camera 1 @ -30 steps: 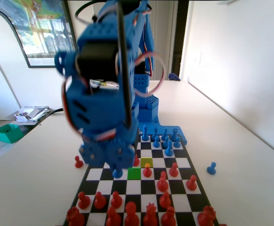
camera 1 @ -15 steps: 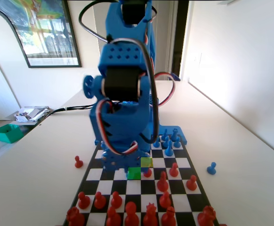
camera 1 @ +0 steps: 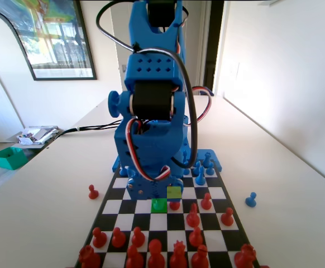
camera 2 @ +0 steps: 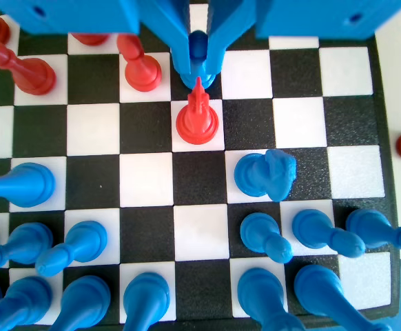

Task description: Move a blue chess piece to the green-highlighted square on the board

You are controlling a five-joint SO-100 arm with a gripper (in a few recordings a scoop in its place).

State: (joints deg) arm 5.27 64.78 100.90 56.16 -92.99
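Note:
In the wrist view my gripper (camera 2: pixel 198 61) hangs at the top centre with its jaws closed around the round head of the blue chess piece (camera 2: pixel 198 44), a small pawn. A red piece (camera 2: pixel 197 121) stands one square nearer the blue rows, just clear of the fingertips. In the fixed view the gripper (camera 1: pixel 153 195) is low over the board (camera 1: pixel 221 192), at the far edge of the green-highlighted square (camera 1: pixel 159 205), and the pawn's lower part shows below the gripper, tinted green. A yellowish-olive square (camera 1: pixel 174 192) lies diagonally behind the green one.
A red pawn (camera 1: pixel 175 205) stands just right of the green square. Red pieces (camera 1: pixel 154 248) crowd the near rows and blue back-row pieces (camera 1: pixel 199 165) the far end. A red pawn (camera 1: pixel 93 192) and a blue pawn (camera 1: pixel 251 199) stand off the board.
The arm has swung right across the board with the blue pawn, from left of the green square to its far edge. It has turned square to the camera.

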